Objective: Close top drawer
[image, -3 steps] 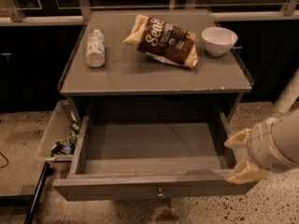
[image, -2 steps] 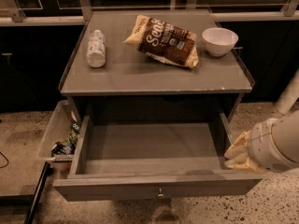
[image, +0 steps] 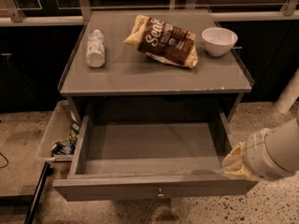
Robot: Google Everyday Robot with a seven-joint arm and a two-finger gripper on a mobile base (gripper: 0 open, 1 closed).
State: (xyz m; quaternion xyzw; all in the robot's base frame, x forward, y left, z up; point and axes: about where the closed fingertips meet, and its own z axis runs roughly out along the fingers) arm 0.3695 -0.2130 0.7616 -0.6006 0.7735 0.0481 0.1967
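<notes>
The drawer of the grey cabinet is pulled far out and its inside is bare. Its flat front carries a small round metal knob. My gripper, cream-coloured at the end of a white arm, sits at the drawer's front right corner, against the right side wall just behind the front panel. It holds nothing that I can see.
On the cabinet top lie a white bottle on its side, a brown chip bag and a white bowl. A clear bin with wrappers stands on the floor at the left. A white post is at the right.
My gripper has shifted slightly down and in toward the drawer's front right corner. The drawer stays pulled out about as far as before.
</notes>
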